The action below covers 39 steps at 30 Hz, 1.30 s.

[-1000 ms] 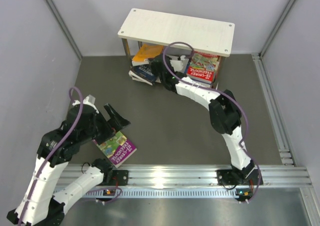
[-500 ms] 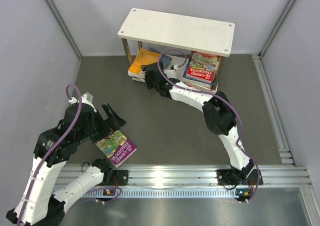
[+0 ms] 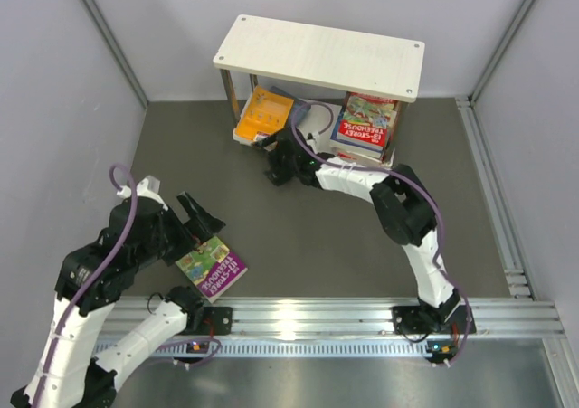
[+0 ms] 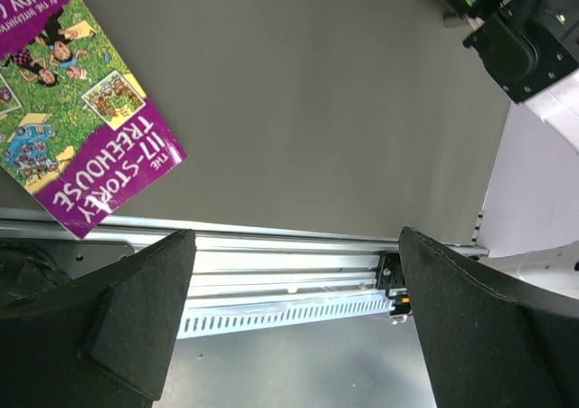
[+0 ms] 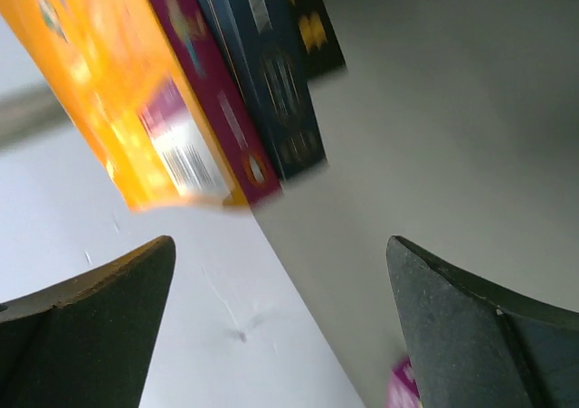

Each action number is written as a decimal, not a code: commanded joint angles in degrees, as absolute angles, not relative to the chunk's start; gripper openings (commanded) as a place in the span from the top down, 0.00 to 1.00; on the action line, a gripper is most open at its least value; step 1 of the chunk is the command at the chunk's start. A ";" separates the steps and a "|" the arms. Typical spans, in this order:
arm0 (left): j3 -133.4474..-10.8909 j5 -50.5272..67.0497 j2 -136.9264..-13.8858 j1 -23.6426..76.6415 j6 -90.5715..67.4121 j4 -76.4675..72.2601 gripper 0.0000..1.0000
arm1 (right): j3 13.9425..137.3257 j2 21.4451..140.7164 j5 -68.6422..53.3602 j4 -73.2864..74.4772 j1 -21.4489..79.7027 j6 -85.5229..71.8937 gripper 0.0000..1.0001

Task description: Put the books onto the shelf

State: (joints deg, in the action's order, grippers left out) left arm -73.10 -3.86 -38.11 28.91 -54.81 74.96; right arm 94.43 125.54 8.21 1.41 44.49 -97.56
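Top view: the shelf (image 3: 317,55) stands upper centre with books (image 3: 366,123) stacked beneath; the purple book (image 3: 213,265) lies flat lower left, just below the left fingers (image 3: 210,218), the nearer arm. Left wrist: fingers spread and empty, book upper left, long axis diagonal. Right wrist: right fingers (image 5: 81,308) released, orange book (image 5: 109,91) upper left

Top camera looks down from behind; close left wrist view shares its purple book (image 3: 213,265).

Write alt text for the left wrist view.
A purple-and-green illustrated paperback book lies flat on the dark grey table, up and left of the left gripper, whose black jaws stand open and empty above a silver rail.
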 commanded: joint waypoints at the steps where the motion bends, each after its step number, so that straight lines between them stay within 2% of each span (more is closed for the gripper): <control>1: -71.28 -3.08 -36.65 29.00 -57.39 73.30 0.01 | 89.92 116.47 -1.13 -3.25 45.35 -93.00 0.00; 8: -65.49 -6.94 -37.96 29.00 -60.98 78.04 0.01 | 80.17 106.09 -3.24 8.00 51.06 -74.02 0.00; 14: -55.65 -7.90 -44.89 28.92 -63.37 73.22 0.02 | 75.32 111.08 -17.12 7.20 54.58 -66.11 0.00; 23: -45.98 -11.34 -56.41 19.53 -64.43 71.29 0.02 | 70.32 109.34 -23.11 7.21 55.37 -61.26 0.00; 27: -38.86 -7.13 -58.97 15.30 -62.49 58.76 0.02 | 64.01 105.92 -24.60 5.54 55.46 -61.17 0.00; 31: -32.53 -7.55 -61.69 14.15 -63.72 52.65 0.02 | 59.86 101.52 -25.31 5.27 55.28 -59.86 0.00; 37: -31.73 -10.54 -67.22 14.15 -64.33 50.28 0.01 | 54.06 96.07 -25.58 5.36 54.23 -58.80 0.00; 39: -30.41 -9.50 -69.70 14.15 -64.60 47.65 0.04 | 53.44 95.97 -25.75 5.36 53.88 -58.71 0.00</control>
State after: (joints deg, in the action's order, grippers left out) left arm -34.68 -6.20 -64.03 14.33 -63.07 58.89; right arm 54.26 98.56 -25.08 7.03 54.63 -60.40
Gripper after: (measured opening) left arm 0.966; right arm 0.995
